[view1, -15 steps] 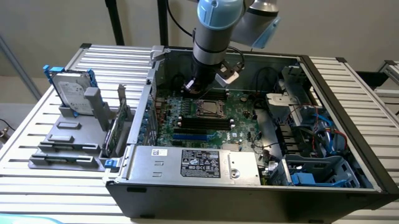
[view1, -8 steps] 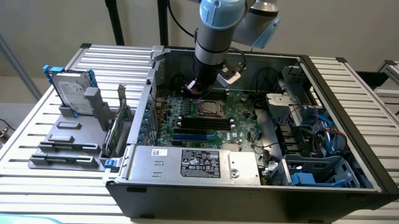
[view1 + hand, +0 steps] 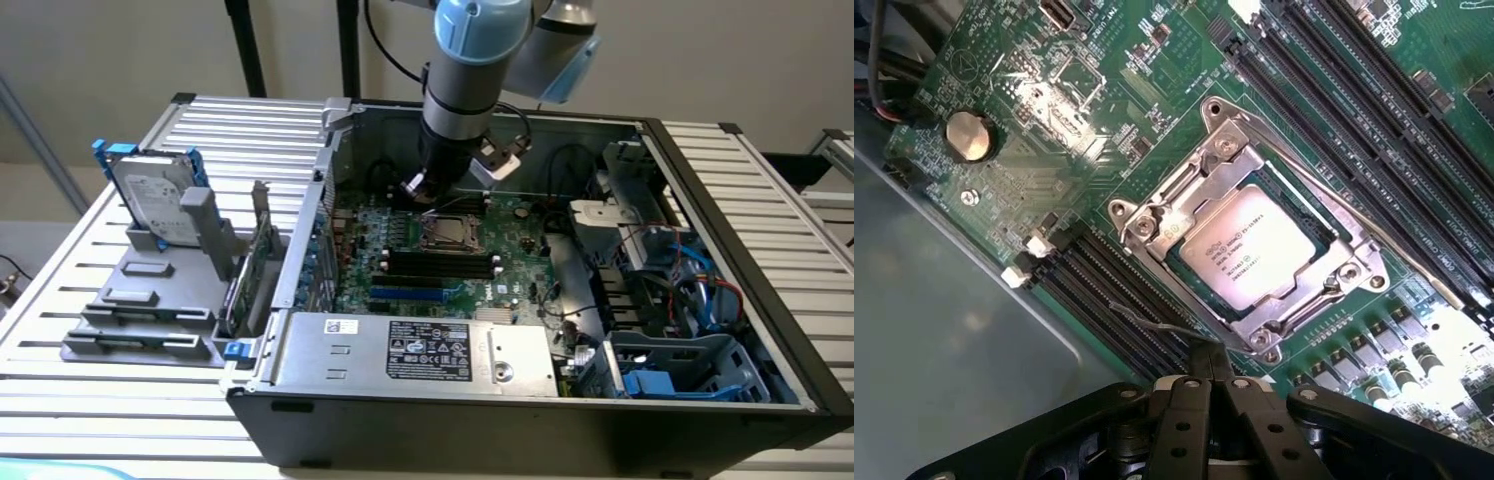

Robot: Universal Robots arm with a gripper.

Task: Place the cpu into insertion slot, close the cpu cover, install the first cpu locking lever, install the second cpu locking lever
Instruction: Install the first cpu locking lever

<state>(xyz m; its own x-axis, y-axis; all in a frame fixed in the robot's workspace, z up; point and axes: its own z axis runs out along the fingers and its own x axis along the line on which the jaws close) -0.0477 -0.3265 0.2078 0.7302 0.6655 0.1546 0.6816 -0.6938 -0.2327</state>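
Silvery square cpu (image 3: 1249,255) sits in the black-rimmed insertion slot (image 3: 1306,212), thin grey metal cpu cover (image 3: 1199,185) flat over its edges. Black gripper (image 3: 1210,372), clenched shut, just off the cover's corner beside a thin wire lever (image 3: 1154,322). Long black memory slots (image 3: 1104,290) crowd that edge.

— What stands on the counter (image 3: 787,170) besides the case (image 3: 534,430)?

— I see a hard drive (image 3: 150,195) in a blue bracket (image 3: 102,152). It stands upright on a grey holder (image 3: 147,300), just beside the case at the exterior view's left.

— And inside the case?

— A grey labelled box (image 3: 334,350) lies along the near wall. Beyond it, on the green board (image 3: 1024,190), black memory slots (image 3: 441,262) lie side by side. A blue slot (image 3: 407,293) lies between them and the box.

— Anything small?

— A coin battery (image 3: 969,135) sits on the board. At the exterior view's right I see red and blue cables (image 3: 694,290) above a grey drive cage (image 3: 694,350).
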